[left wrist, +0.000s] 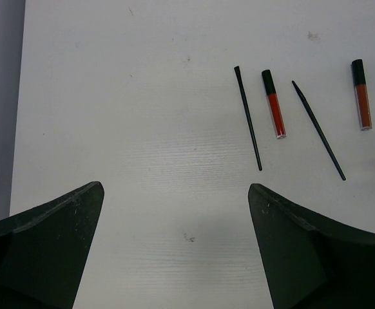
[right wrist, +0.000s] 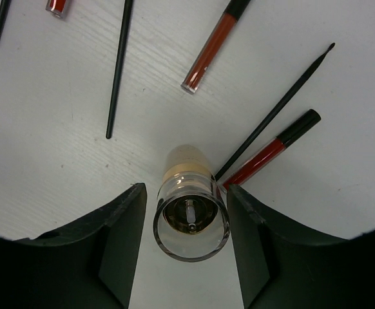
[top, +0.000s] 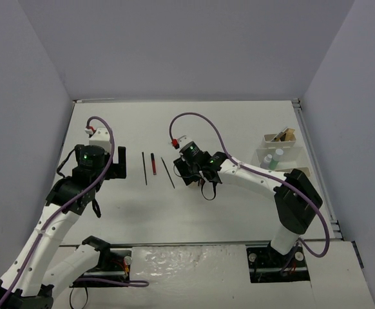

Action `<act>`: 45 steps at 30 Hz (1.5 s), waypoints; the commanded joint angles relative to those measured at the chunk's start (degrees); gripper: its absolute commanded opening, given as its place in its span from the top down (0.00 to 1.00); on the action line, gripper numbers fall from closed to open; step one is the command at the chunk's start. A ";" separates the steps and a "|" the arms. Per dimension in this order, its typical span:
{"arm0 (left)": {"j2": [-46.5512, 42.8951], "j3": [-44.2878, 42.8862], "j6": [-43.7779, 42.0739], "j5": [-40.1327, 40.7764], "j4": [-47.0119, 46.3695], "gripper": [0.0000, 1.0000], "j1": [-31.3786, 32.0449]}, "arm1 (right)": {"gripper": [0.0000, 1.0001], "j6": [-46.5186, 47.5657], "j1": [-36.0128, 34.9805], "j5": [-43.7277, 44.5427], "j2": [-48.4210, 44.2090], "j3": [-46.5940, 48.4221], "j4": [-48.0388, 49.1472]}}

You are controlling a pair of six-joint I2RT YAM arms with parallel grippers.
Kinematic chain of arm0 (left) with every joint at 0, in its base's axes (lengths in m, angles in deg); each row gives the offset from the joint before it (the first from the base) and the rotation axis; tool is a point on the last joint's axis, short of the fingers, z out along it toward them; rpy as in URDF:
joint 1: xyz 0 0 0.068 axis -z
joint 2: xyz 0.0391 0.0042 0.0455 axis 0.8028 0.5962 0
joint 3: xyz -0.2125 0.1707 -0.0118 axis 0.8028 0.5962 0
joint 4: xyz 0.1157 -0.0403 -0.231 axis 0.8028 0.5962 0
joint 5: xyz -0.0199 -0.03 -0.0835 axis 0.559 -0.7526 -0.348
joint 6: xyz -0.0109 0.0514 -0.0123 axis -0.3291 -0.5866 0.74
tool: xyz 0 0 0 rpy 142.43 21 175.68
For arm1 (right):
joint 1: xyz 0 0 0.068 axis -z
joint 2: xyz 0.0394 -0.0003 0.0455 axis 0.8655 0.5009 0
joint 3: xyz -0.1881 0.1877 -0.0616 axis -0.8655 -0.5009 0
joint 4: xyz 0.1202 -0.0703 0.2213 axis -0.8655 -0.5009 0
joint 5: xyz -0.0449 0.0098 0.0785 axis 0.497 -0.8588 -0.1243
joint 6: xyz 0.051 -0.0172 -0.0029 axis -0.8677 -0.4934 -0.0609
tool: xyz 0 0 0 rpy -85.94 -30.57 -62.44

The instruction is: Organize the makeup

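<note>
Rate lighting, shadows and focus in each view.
Top external: even soft light, hardly any shadows. Left wrist: black sticks crisp, left end effector fingers dark, little detail. Right wrist: beige bottle close, its clear top glinting; table sharp.

No text, label, brand or number can be read anywhere; the clear-capped beige glass bottle, the red tube with a black cap and the white plastic tray carry no legible print.

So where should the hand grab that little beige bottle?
By its round sides, coming straight down from above. The beige bottle stands upright with its clear end up, and the right hand has one finger on each side of it, so a squeeze would meet its round walls.
</note>
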 commanded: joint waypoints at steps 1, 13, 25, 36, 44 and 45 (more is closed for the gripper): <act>-0.23 -0.67 -0.66 -0.74 -1.82 0.07 -0.78 | 0.56 -0.25 -0.52 2.37 -0.13 3.06 0.52; -0.40 -0.57 -0.51 -1.55 -1.81 0.07 -1.35 | 1.00 -0.60 -0.45 2.81 -1.40 3.42 -0.70; -0.40 -0.54 -0.32 -2.40 -1.82 0.07 -1.84 | 1.00 -3.96 6.93 6.11 -15.71 3.55 -4.94; -0.55 -0.61 -0.15 -3.21 -1.64 0.06 -2.53 | 1.00 -4.54 29.32 4.12 -27.16 3.42 -13.63; -0.71 -0.58 -0.01 -3.89 -1.73 0.07 -2.97 | 1.00 -3.97 38.71 2.81 -29.00 1.95 -15.92; -0.78 -0.58 -0.06 -3.99 -1.73 0.07 -3.05 | 1.00 -3.84 39.76 2.84 -29.10 1.68 -15.94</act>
